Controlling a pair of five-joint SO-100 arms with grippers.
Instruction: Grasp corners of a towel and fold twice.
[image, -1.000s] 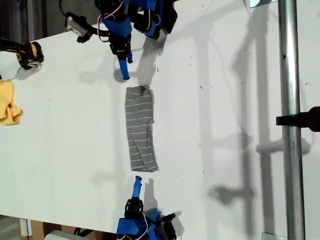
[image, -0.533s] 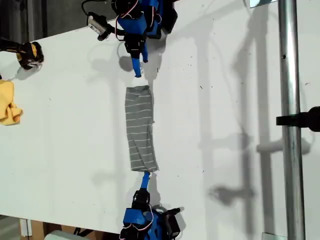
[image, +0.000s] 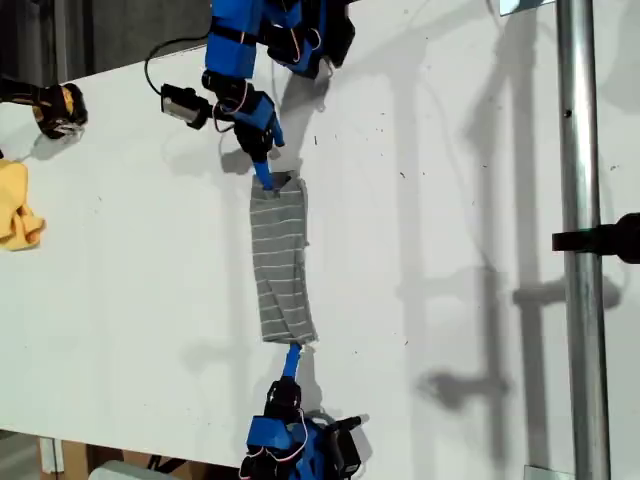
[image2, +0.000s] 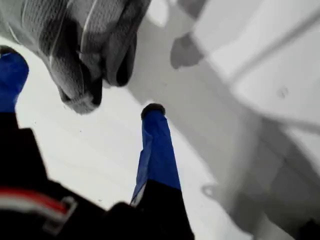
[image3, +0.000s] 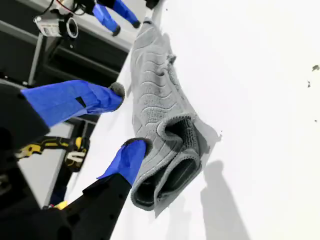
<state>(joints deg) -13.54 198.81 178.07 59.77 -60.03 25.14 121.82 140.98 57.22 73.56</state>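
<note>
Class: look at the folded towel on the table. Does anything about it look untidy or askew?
Yes. The towel lies as a narrow strip, but its layers gape open at the end by my second gripper, and its long edge on the exterior view's right looks uneven.

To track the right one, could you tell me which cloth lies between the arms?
The grey striped towel, a long strip from one arm to the other; the yellow cloth sits at the exterior view's left edge.

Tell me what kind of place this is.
Probably a robotics lab bench, not a home: a bare white table with two blue arms facing each other across a striped grey towel, a metal pole, and a yellow cloth set aside.
</note>
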